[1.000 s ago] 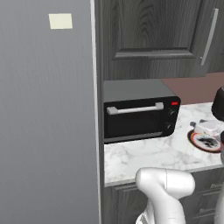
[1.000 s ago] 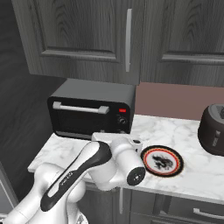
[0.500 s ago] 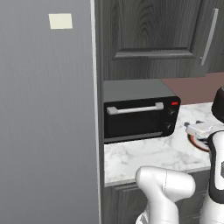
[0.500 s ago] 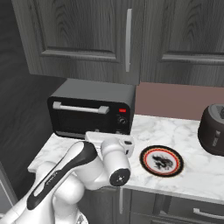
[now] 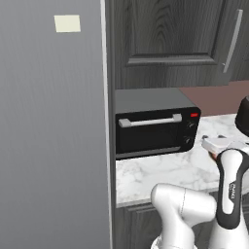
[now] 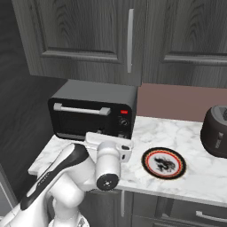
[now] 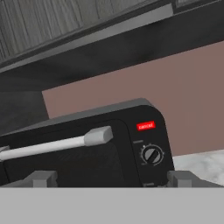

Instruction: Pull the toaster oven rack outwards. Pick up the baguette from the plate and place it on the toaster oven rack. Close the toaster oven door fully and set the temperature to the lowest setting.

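open gripper (image 7: 109,180) before shut toaster oven (image 7: 87,144)

Marble counter (image 6: 190,177) – toaster oven (image 6: 91,111), plate (image 6: 163,162), dark pot (image 6: 216,131).

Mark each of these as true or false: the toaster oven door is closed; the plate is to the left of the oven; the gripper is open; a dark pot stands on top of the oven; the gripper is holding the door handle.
1. The toaster oven door is closed. True.
2. The plate lies left of the toaster oven. False: it lies to the oven's right on the counter.
3. The gripper is open. True.
4. A dark pot stands on top of the oven. False: it stands on the counter, far right.
5. The gripper holds the door handle. False: it holds nothing.
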